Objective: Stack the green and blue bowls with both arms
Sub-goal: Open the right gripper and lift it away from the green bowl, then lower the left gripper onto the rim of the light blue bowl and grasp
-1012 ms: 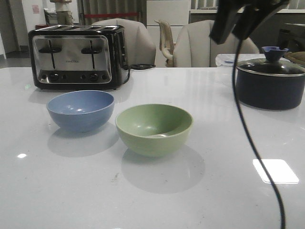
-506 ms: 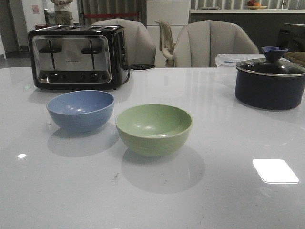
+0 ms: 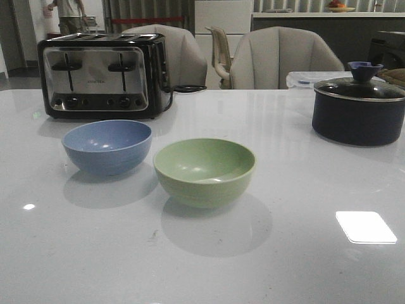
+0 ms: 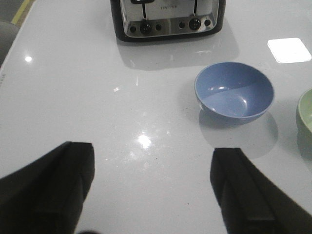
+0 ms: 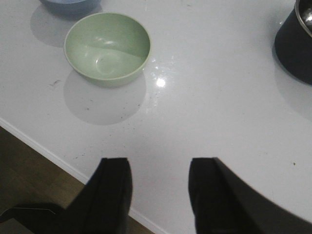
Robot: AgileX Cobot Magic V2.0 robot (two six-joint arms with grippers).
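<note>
The dusty blue bowl (image 3: 107,145) stands upright on the white table, left of centre. The pale green bowl (image 3: 204,171) stands just right of it and nearer the front, close to it; whether they touch I cannot tell. Both are empty. Neither arm shows in the front view. In the left wrist view the left gripper (image 4: 152,148) is open and empty above bare table, with the blue bowl (image 4: 234,89) well ahead of it. In the right wrist view the right gripper (image 5: 160,163) is open and empty over the table's front edge, with the green bowl (image 5: 107,47) ahead.
A chrome and black toaster (image 3: 101,75) stands at the back left behind the blue bowl. A dark navy lidded pot (image 3: 359,107) stands at the back right. Chairs (image 3: 278,58) stand behind the table. The table's front edge (image 5: 48,152) and the floor show in the right wrist view.
One second ago a black gripper and its cable hung in the upper right of the front view; it has left that view. The bowls have not moved.
</note>
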